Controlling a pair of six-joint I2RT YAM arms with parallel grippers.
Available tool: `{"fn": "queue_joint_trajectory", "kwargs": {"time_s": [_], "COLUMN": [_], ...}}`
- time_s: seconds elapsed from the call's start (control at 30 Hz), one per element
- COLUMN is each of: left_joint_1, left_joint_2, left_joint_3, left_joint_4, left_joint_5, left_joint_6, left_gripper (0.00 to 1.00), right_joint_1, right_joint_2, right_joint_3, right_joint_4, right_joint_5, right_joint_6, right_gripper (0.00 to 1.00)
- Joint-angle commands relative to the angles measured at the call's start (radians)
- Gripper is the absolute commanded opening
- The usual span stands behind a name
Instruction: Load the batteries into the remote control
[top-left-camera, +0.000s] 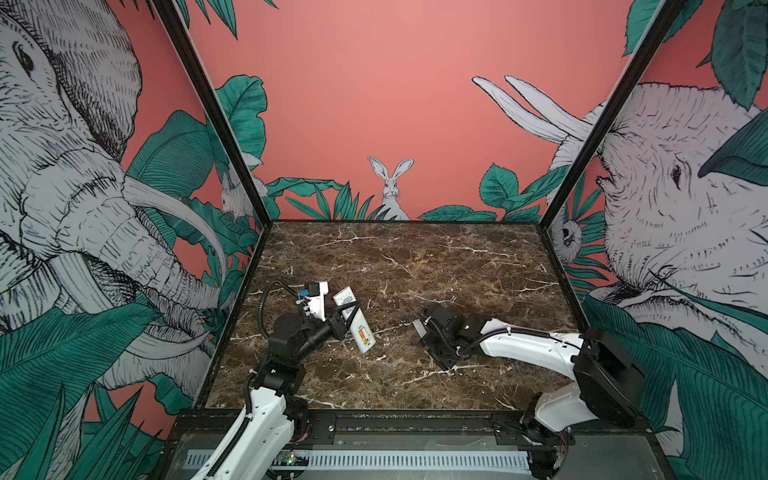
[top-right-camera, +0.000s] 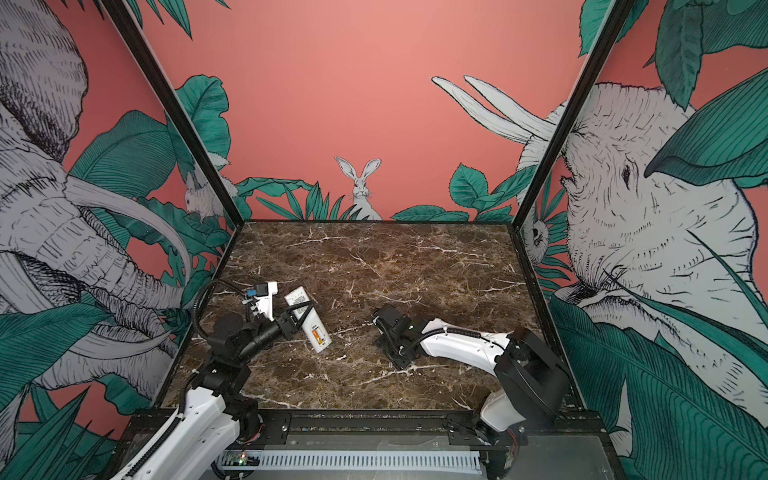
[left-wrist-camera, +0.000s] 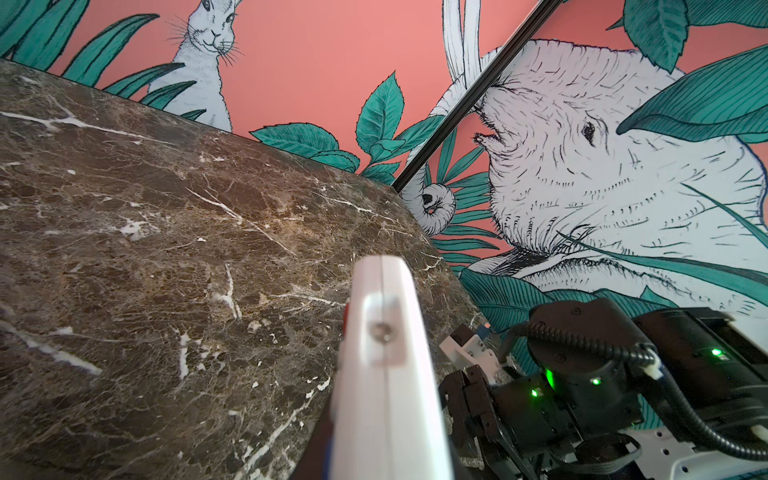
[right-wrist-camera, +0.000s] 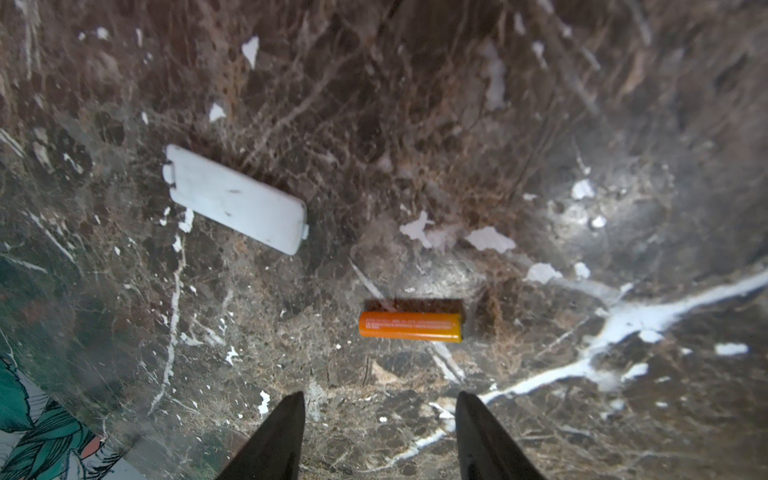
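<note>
My left claw (top-left-camera: 347, 310) was clenched around the remote control (top-left-camera: 353, 321), holding it tilted off the surface (top-left-camera: 415, 257) at the left, back side up. A seated battery (top-left-camera: 364, 335) showed as an orange patch in the open bay near its lower end, too small for me to read more. From the left wrist the remote was only a blurred white edge, cut off by the frame. My right claw (right-wrist-camera: 380, 399) hung over the surface with its jaws apart and nothing between them, only the two dark tips showing. Just beyond them lay the loose battery (right-wrist-camera: 410, 327) on its side, with the cover (right-wrist-camera: 237, 199) flat nearby, apart from it. In both top views the right wrist hid most of that patch.
</note>
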Motion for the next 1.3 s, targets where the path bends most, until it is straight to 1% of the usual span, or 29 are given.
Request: {"fn": "queue_joint_trajectory", "kwargs": {"time_s": [0.0, 0.23, 0.43, 0.73, 0.93, 1.07, 1.1, 1.17, 1.27], "left_joint_1": [0.005, 0.004, 0.004, -0.002, -0.006, -0.006, -0.007, -0.007, -0.007], "left_joint_2": [0.001, 0.009, 0.009, 0.011, 0.011, 0.012, 0.012, 0.012, 0.016], "left_joint_3": [0.038, 0.039, 0.041, 0.053, 0.049, 0.045, 0.043, 0.043, 0.042], "left_joint_4": [0.01, 0.005, -0.006, -0.02, -0.026, -0.028, -0.026, -0.024, -0.024], "left_joint_5": [-0.011, -0.019, -0.024, -0.044, -0.056, -0.068, -0.071, -0.076, -0.077], "left_joint_6": [0.025, 0.035, 0.044, 0.073, 0.083, 0.088, 0.088, 0.088, 0.086], "left_gripper": [0.0, 0.0, 0.0, 0.0, 0.0, 0.0, 0.0, 0.0, 0.0], "right_joint_1": [-0.015, -0.02, -0.027, -0.046, -0.059, -0.068, -0.072, -0.084, -0.104], "right_joint_2": [0.021, 0.056, 0.068, 0.068, 0.084, 0.09, 0.116, 0.126, 0.143], "right_joint_3": [-0.004, -0.01, -0.022, -0.059, -0.083, -0.072, -0.07, -0.069, -0.047], "right_joint_4": [0.005, 0.034, 0.049, 0.043, 0.052, 0.047, 0.046, 0.04, -0.015], "right_joint_5": [0.021, -0.007, -0.004, -0.004, -0.013, -0.026, -0.032, -0.04, -0.048], "right_joint_6": [0.213, 0.212, 0.214, 0.199, 0.18, 0.138, 0.128, 0.1, 0.018], "right_gripper": [0.59, 0.57, 0.56, 0.5, 0.42, 0.31, 0.29, 0.25, 0.23]}}
